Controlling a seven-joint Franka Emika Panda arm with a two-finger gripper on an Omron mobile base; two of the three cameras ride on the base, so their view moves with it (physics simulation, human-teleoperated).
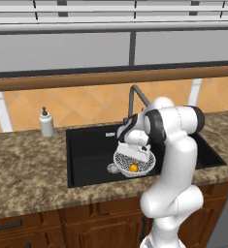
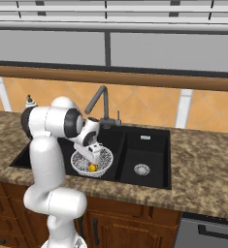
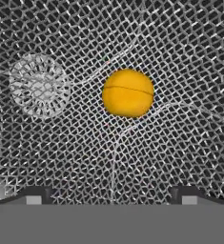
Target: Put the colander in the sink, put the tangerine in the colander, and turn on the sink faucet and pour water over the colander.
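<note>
Robot gripper [image 3: 111, 195], fingers spread apart and empty, hangs directly above the tangerine [image 3: 128, 93] resting in the colander [image 1: 133, 162], while the sink faucet [image 1: 136, 97] rises just behind it.

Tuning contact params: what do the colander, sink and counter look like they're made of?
Colander: fine wire mesh, probably metal; the sink shows through it. Sink: matte black, no glare, possibly composite or coated metal. Counter: speckled brown stone look, likely granite. All rendered, so these are guesses from texture.
</note>
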